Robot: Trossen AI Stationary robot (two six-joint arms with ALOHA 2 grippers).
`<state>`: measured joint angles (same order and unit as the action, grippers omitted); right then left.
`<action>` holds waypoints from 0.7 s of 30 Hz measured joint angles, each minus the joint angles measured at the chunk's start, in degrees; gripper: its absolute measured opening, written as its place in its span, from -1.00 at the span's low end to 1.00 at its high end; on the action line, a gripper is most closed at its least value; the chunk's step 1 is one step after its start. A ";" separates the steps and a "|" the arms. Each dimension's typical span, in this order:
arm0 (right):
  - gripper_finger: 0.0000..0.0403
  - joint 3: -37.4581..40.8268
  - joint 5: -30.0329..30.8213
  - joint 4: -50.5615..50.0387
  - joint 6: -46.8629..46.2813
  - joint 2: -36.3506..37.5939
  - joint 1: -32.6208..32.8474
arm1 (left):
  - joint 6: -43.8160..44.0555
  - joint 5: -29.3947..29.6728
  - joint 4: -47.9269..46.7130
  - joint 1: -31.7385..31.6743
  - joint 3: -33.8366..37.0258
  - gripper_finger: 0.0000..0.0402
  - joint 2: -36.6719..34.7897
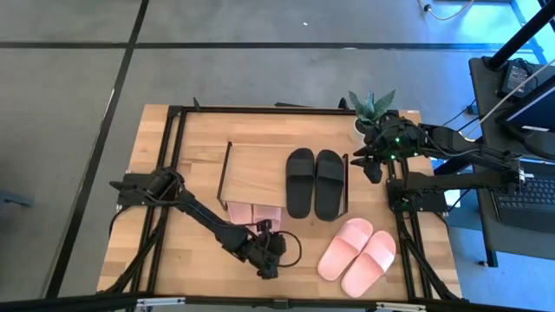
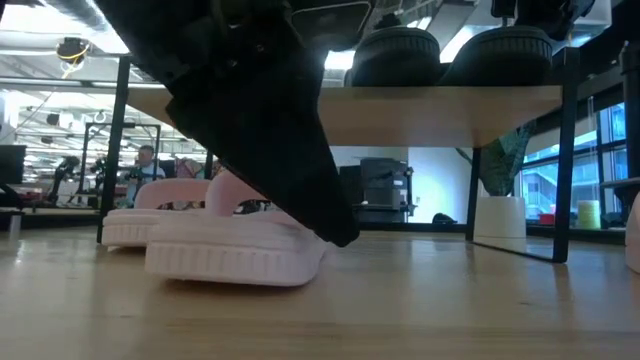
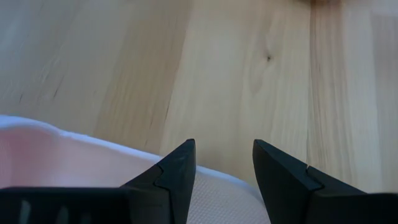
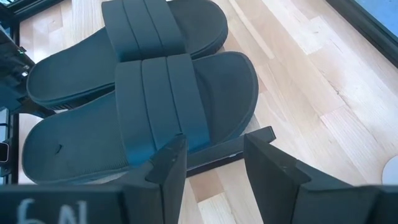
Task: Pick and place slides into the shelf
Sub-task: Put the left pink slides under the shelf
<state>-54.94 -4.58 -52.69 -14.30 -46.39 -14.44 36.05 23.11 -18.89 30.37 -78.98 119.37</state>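
The shelf (image 1: 256, 169) stands mid-table, and its board also shows in the low view (image 2: 440, 105). The black pair of slides (image 1: 315, 184) lies on the board's right part. One pink pair (image 1: 251, 211) lies on the table under the shelf's near edge. The other pink pair (image 1: 357, 256) lies on the table at the front right. My left gripper (image 1: 269, 264) is open, low at the near end of the nearer pink slide (image 2: 235, 255). My right gripper (image 1: 373, 171) is open and empty above the shelf's right end, beside the black slides (image 4: 155, 81). My left gripper (image 3: 222, 144) stands open over the rim of the pink slide's sole (image 3: 74, 162), its fingers slanting down toward the table. I cannot tell whether the fingers touch the slide. The slide lies flat on the table.
A potted plant (image 1: 371, 108) stands at the table's far right corner behind my right arm. The shelf's thin black legs (image 2: 570, 150) stand at its ends. There is bare wood on the table's left side (image 1: 165, 234) and along the front.
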 joint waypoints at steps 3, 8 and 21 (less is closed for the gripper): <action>-0.21 0.00 0.00 0.01 0.01 0.00 0.00 | 1.48 0.11 -0.23 0.00 0.00 -0.24 0.00; -0.21 0.00 0.00 0.02 0.49 0.00 0.00 | 5.29 0.51 -0.38 0.47 0.00 -0.24 0.00; -0.21 0.00 0.00 0.02 1.27 0.00 0.00 | 14.92 5.27 -3.89 2.74 0.12 -0.24 -0.22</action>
<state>-54.94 -4.58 -52.66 -13.03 -46.39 -14.44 50.97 28.38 -22.78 33.11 -78.86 119.15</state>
